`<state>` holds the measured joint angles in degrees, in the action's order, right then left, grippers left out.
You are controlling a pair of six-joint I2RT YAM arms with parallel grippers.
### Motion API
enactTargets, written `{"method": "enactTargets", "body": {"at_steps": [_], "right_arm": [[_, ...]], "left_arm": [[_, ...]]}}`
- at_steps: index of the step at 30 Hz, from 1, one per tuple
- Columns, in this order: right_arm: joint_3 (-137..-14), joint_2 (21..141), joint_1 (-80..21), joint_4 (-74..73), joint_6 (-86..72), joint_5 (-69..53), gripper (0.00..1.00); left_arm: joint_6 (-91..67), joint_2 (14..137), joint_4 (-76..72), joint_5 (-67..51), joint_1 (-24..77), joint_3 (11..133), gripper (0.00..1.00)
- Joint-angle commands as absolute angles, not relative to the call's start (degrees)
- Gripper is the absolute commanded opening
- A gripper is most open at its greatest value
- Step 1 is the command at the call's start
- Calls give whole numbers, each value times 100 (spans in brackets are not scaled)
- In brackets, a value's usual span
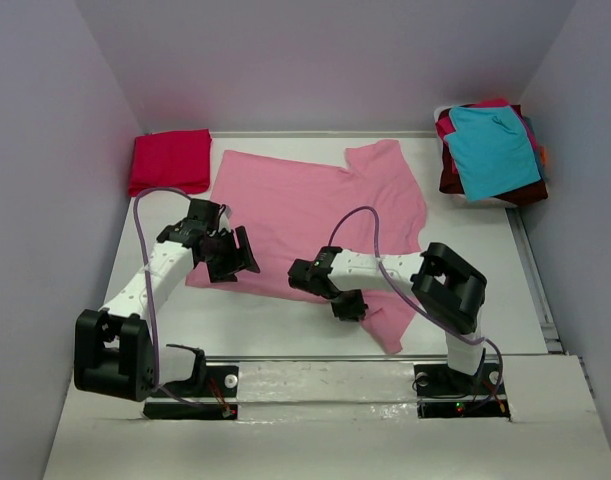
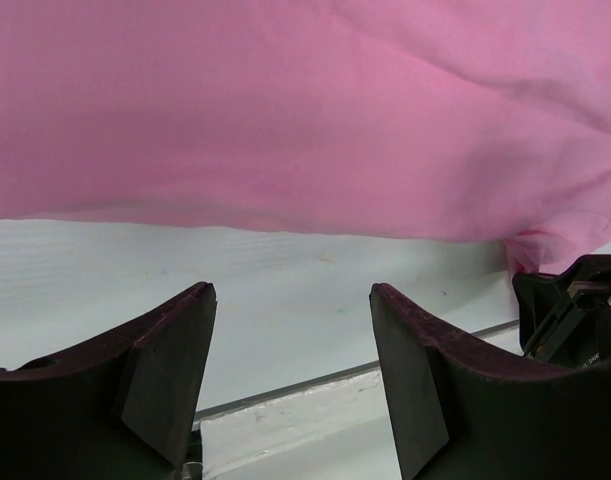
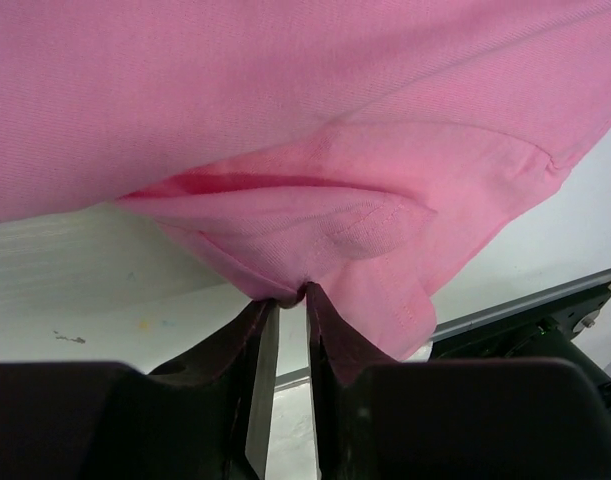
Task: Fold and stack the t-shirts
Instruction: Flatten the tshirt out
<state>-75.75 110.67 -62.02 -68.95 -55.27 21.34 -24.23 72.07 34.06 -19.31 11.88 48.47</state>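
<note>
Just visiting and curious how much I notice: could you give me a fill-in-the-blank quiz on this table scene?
The spread-out t-shirt on the table is light ____.
The right pincer is shut on its edge, while the left pincer stands ____, holding nothing.
The top shirt of the far-right pile is ____.
The folded shirt at the far left is ____.
Missing words: pink; open; teal; red.

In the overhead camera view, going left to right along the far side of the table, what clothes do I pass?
Folded red t-shirt → pink t-shirt, spread out flat → teal-topped pile of t-shirts.
</note>
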Motion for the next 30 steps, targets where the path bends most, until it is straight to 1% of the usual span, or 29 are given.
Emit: {"method": "enactTargets", "body": {"at_steps": [1, 4, 8, 20, 30], "right_arm": [[-7770, 10978, -6267, -7110, -5634, 2338, 20], [-7726, 10951, -6267, -7084, -5634, 2320, 16], [-7699, 10969, -6267, -7049, -5616, 2294, 7], [-7857, 10530, -6319, -7128, -5230, 1864, 7], [-7743, 10301, -6425, -6680, -4747, 950, 7]], "left_arm": [[-2320, 7022, 3419, -1995, 1169, 4773, 74], [-2320, 7022, 3393, -1995, 1169, 4764, 74], [-2320, 7031, 3393, -2004, 1169, 4781, 74], [-2276, 7049, 3410, -2013, 1169, 4755, 74], [-2259, 7102, 3375, -2021, 1169, 4773, 74]]}}
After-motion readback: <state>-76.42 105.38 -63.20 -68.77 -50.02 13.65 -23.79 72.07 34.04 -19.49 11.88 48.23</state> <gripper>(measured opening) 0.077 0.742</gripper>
